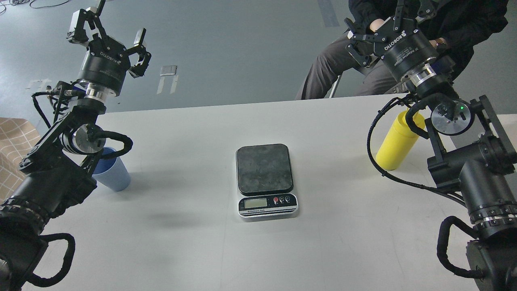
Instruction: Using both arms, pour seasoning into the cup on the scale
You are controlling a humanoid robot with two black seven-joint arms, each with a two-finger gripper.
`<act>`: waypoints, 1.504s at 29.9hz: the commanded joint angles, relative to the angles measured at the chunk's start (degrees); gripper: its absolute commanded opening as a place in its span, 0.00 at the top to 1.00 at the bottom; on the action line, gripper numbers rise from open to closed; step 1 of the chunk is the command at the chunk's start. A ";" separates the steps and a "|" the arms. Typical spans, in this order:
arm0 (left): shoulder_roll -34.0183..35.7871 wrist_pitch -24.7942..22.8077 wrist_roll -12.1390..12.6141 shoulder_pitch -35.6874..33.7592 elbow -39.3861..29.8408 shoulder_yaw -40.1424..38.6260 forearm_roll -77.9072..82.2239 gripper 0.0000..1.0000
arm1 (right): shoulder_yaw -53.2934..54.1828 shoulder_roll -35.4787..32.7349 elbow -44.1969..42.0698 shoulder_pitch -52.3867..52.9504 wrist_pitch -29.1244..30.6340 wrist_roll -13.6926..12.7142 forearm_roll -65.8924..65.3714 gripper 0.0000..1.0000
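The scale [265, 180] sits at the centre of the white table [194, 242], its dark plate bare, its silver front with LCD facing the robot. At nine o'clock stands the light blue cup [113, 173], partly hidden by the left arm; at three o'clock the yellow seasoning [398, 141], its top masked by the right arm. The left gripper [107, 30] is raised, spread wide and empty. The right gripper [373, 34] is raised; its fingers are spread wide and empty against a seated person [343, 60]. Grey floor [242, 40] lies beyond.
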 commanded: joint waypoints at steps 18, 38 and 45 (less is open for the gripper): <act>-0.26 0.00 0.00 0.01 0.70 1.23 -0.06 0.02 | 0.08 0.09 0.09 -0.08 0.00 0.00 0.00 0.00; -0.17 0.00 0.00 -0.08 0.26 1.41 0.03 0.02 | -0.01 0.09 0.18 -0.08 0.00 0.00 0.00 0.00; 0.00 0.00 0.00 -0.08 0.09 1.41 0.03 0.02 | -0.01 0.09 0.27 0.01 0.00 0.00 0.00 0.00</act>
